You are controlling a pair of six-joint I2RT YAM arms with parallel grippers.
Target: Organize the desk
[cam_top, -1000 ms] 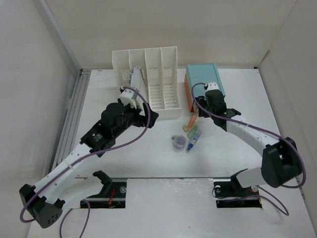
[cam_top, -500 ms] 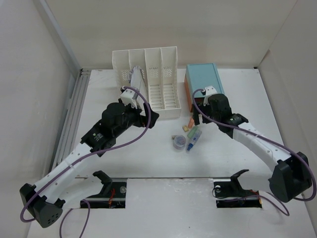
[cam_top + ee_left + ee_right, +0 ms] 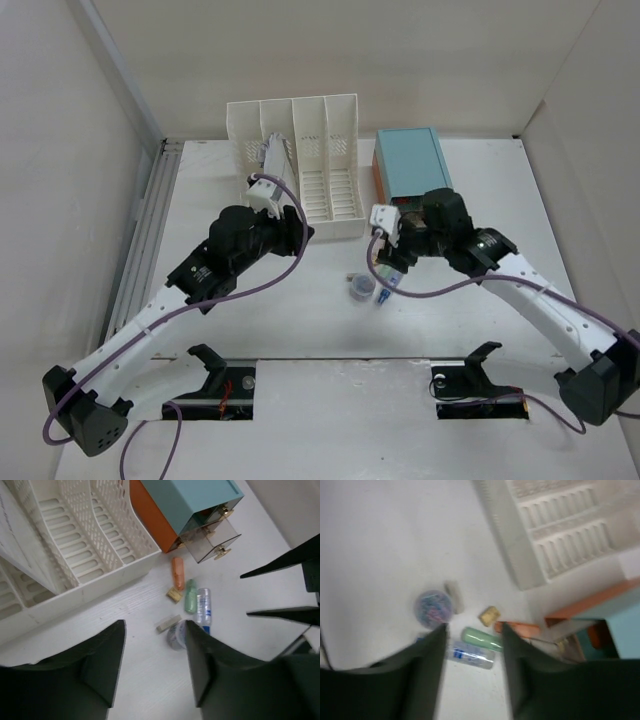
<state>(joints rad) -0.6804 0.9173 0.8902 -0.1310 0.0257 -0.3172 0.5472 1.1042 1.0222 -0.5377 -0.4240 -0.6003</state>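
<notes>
Now the half-wide, empty right pincer (image 3: 473, 630) is hovering over the small green tube (image 3: 481, 638) mid-frame on the big white tabletop (image 3: 380, 540); it should be moving down and across toward the round clear tub. The left pincer (image 3: 155, 625) is hanging half wide, empty too.

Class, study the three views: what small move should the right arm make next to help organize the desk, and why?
Probably lower the right gripper toward the front left, to the round clear tub. Its fingers stand apart and empty, hovering near the tub, which lies loose on the white desk.
</notes>
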